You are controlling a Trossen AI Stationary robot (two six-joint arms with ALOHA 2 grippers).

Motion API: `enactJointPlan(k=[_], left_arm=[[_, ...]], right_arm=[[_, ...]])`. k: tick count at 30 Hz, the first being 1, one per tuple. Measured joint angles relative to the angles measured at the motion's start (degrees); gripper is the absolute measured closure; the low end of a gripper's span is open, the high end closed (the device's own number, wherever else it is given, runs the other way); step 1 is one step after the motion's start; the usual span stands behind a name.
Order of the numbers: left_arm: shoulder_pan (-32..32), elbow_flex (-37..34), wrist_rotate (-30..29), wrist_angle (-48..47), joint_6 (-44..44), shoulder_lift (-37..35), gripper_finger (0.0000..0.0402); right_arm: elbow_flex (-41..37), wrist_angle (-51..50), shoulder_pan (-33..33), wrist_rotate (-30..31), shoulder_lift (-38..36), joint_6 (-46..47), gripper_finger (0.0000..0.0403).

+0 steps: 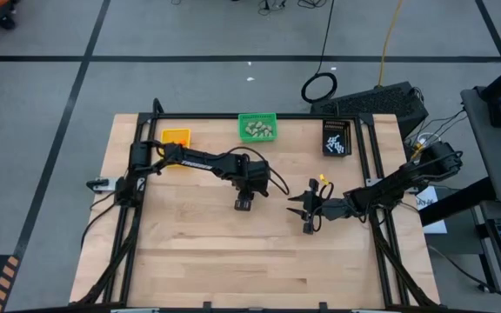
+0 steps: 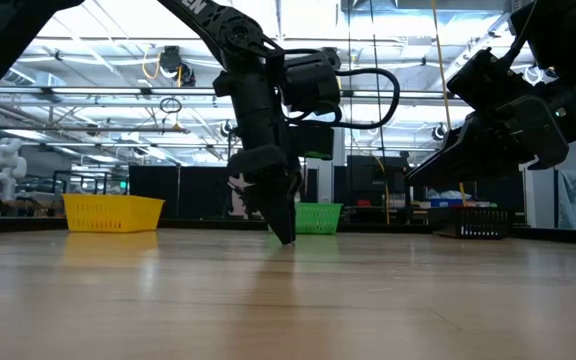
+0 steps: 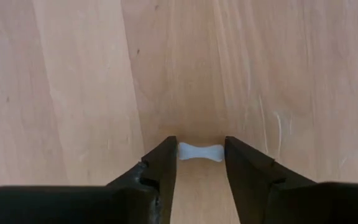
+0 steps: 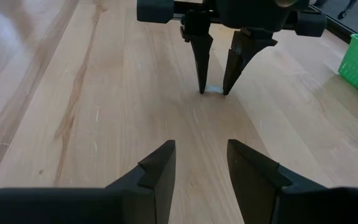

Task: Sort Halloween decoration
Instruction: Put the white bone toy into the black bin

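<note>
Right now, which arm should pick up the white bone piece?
Left. Its claw is down at the table with the white bone piece between its fingers. The right claw hovers beside it, off the wood and empty.

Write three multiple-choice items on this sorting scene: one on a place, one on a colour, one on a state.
1. Where is the small white bone-shaped piece?
A. In the yellow rectangular bin
B. On the wooden table between the left pincer's fingers
C. Held by the right pincer

2. Which bin holds beige lumps?
A. Green
B. Yellow
C. Black

3. How is the right pincer?
A. Shut on a piece
B. Open, empty
C. Inside a bin

Answers:
1 B: the left wrist view shows it flanked by the left pincer on the wooden table.
2 A: the green rectangular bin shows them from above.
3 B: nothing lies between its parted fingers.
</note>
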Motion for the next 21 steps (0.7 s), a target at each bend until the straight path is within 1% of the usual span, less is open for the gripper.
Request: enactJointPlan(k=[5,21], left_arm=[[0.00,0.00,0.02,-0.08,0.00,0.00,0.0290],[-0.13,-1.66,0.02,0.79,0.68,-0.26,0.0292]], right_arm=[[0.00,0.00,0.00,0.00,0.00,0.00,0.0273],[0.00,0.02,0.00,0.00,0.00,0.00,0.0273]])
